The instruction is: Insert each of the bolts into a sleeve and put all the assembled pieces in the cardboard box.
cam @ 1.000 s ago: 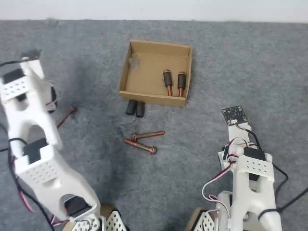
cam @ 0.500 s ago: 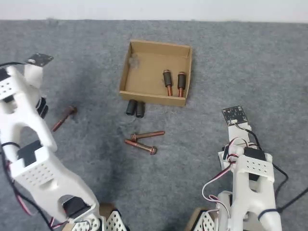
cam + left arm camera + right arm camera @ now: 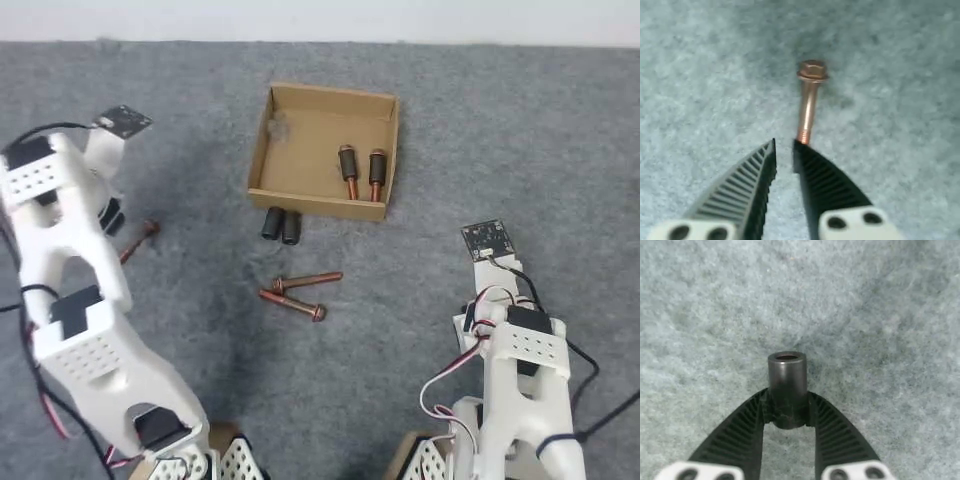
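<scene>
Grey tabletop (image 3: 520,120), one arm on each side.

Left arm (image 3: 70,250) is stretched forward along the left edge, wrist tipped down over a lone bolt (image 3: 808,102). Right arm (image 3: 515,370) is folded back near its base, well apart from the loose parts.

Cardboard box (image 3: 262,150) sits centre-back with two assembled pieces (image 3: 348,170) side by side in its right half.

My read on the step: third pair. Sleeve is in hand, bolt pickup is pending.

Left tool (image 3: 784,150) is empty, jaws only a narrow slit apart. Its tips are right at the bolt's threaded end. The bolt lies flat, head at the far end.

The slit looks too narrow for the shank. Next move probably calls for:
- opening wider
- advancing to straddle the shank
- closing on it
- carrying it across to the sleeve bore

Right tool (image 3: 786,407) is clamped on a black sleeve (image 3: 786,385), open bore facing outward, ready to receive.

Left on the tabletop: two bolts (image 3: 306,281) close together in front of the box, and two loose sleeves (image 3: 272,223) side by side against its front wall.
</scene>
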